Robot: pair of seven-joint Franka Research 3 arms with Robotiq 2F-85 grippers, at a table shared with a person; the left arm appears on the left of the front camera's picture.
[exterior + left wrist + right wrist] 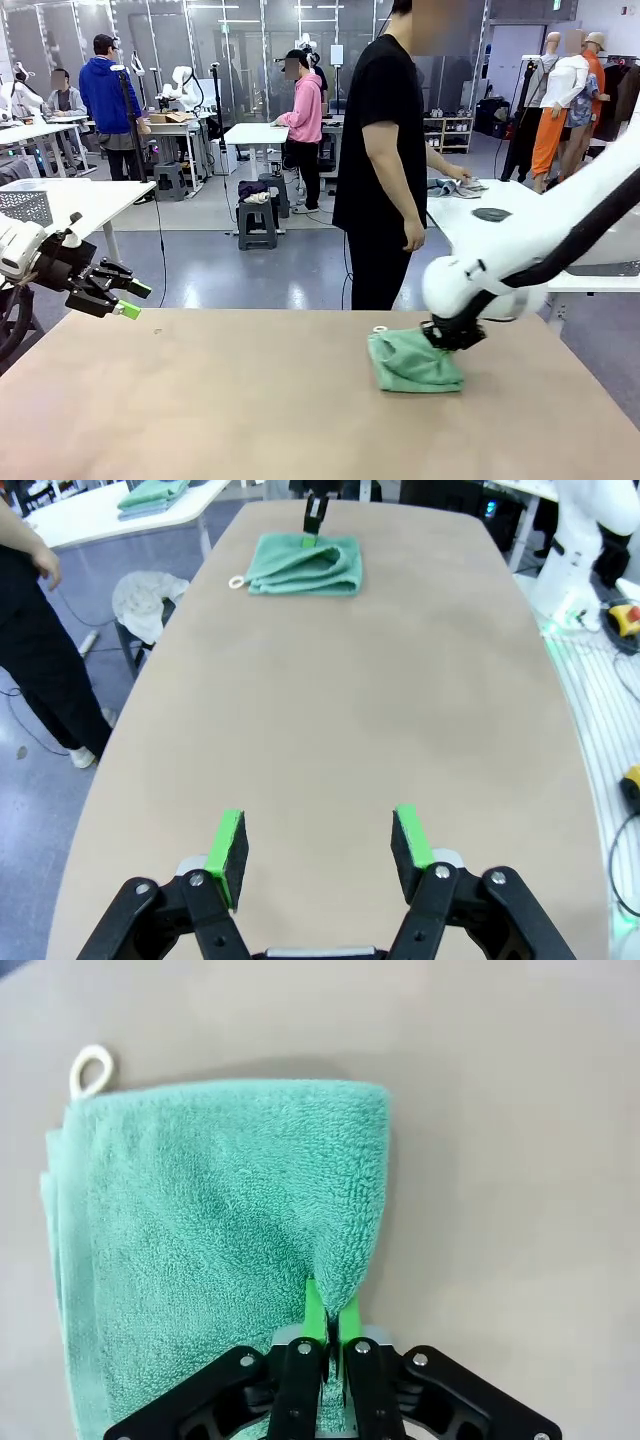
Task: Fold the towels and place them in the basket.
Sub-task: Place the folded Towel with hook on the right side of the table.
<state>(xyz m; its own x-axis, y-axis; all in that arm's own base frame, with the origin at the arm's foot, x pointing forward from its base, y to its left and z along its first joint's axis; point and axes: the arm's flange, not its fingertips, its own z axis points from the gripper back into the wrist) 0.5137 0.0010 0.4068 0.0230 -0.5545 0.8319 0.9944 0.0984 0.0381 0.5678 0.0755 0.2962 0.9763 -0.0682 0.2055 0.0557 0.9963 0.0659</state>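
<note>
while the right gripper [328, 1310] pinches a raised ridge at one edge of the green towel [220, 1210], fingers pressed together on the cloth, the towel lies folded into a thick stack on the tabletop [250, 400], right side, toward the far edge. a white hanging loop [92, 1068] pokes out at one corner. the left gripper [318, 845] hovers over the left end of the tabletop, fingers spread, holding nothing, well apart from the towel. a person [385, 150] stands just beyond the far edge, one arm hanging down, the other hand on a grey cloth on the white table. step looks like the tail end of folding, or the start of the pickup. next move probably calls for lifting the stack whole toward the basket. it needs a grip through all the layers, since a pinch on the top layer alone could pull the fold open.
</note>
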